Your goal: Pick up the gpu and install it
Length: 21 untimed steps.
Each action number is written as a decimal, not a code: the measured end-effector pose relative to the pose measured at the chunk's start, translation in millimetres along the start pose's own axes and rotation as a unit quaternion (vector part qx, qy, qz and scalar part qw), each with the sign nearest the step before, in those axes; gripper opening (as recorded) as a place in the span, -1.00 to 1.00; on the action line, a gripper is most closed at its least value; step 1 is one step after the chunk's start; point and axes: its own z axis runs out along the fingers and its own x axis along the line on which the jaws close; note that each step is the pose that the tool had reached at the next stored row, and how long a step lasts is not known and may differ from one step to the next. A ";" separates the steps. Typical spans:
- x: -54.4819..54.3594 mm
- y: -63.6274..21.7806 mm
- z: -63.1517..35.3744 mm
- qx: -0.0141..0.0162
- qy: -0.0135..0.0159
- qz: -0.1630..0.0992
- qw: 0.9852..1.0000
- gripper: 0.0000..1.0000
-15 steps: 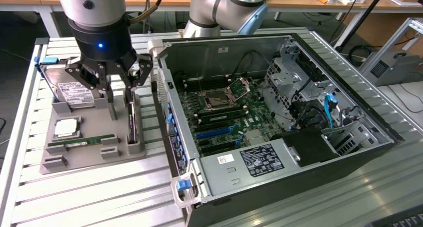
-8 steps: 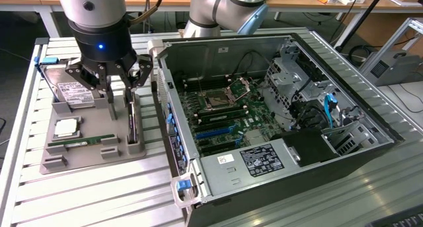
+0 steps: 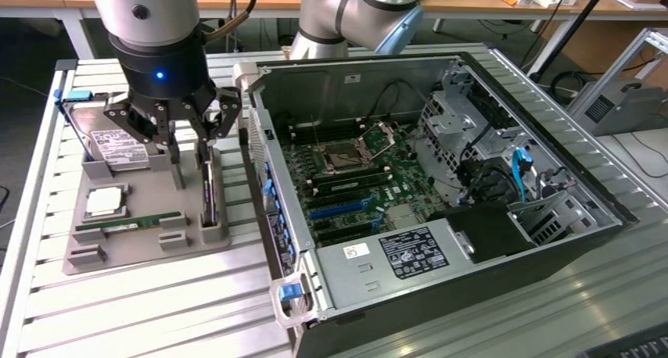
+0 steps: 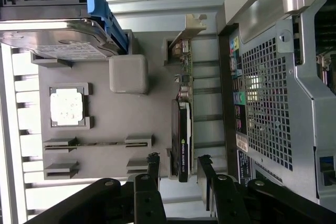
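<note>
One arm: a grey robot arm comes down over the tray (image 3: 146, 252) (image 4: 121, 124) on the exterior view's left.
Gripper (image 3: 183, 143) (image 4: 178, 159): black fingers spread apart, holding nothing. It hangs over the gpu, and in the wrist view one fingertip shows on each side of the card's dark part.
Gpu (image 3: 209, 192) (image 4: 184, 140): a thin card standing on its long edge in the tray's slots, along the tray side just beside the case. It has a green board, a dark cooler on one face, and a silver bracket at the end nearer the hard drive. It is not clamped and not in the case.
Hard drive (image 3: 113, 143) (image 4: 55, 38): propped at a tilt at the tray's far end, white label up, with a blue carrier on it.
CPU (image 3: 105, 202) (image 4: 67, 106): a silver square lying flat in its own pocket.
RAM (image 3: 131, 223): a narrow green stick on edge, near the CPU.
Case (image 3: 584, 217) (image 4: 273, 103): an open computer lying on its side on the exterior view's right, motherboard (image 3: 355, 186) showing.
Table (image 3: 156, 315): ribbed metal slats under the tray and the case.
</note>
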 end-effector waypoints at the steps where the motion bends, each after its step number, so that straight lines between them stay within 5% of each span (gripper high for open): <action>1: 0.0 0.0 0.3 0.000 0.000 0.000 1.000 -0.15; 21: 0.0 -0.2 6.1 0.000 0.000 0.000 1.000 -0.15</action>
